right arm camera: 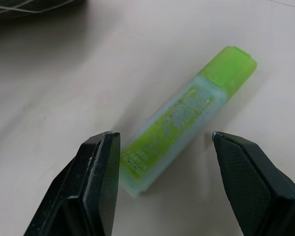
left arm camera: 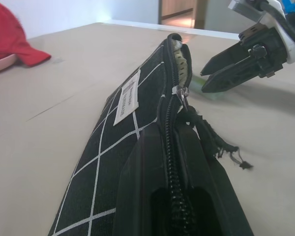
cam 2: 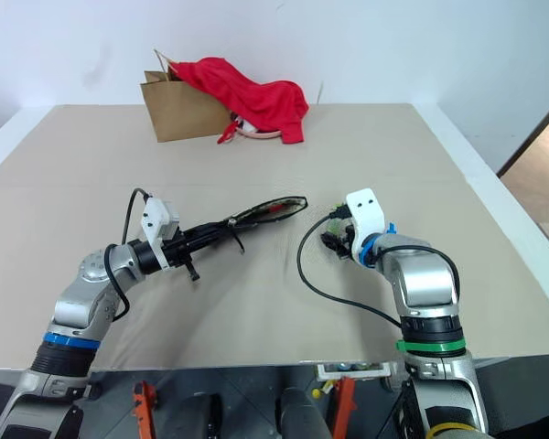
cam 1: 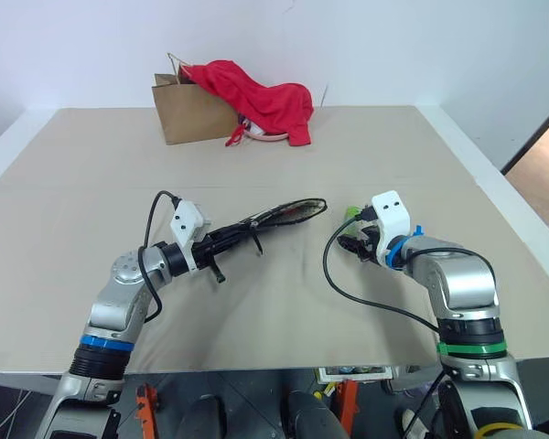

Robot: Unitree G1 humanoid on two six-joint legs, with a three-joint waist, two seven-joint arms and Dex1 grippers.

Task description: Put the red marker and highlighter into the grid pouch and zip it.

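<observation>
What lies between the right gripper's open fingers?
The highlighter, lying flat on the table between the right gripper's fingers, untouched, in the right wrist view.

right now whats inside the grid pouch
The grid pouch, held at one end by the shut left gripper, gapes at its far end; something red shows in the opening in the head views. The rest inside is hidden by fabric. The highlighter lies outside on the table.

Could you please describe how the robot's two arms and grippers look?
Both arms are silver-grey metal with black joints. The left arm has a blue band, the right arm a green one. Each wrist carries a white camera block with a looping black cable. Each gripper has two black fingers.
</observation>
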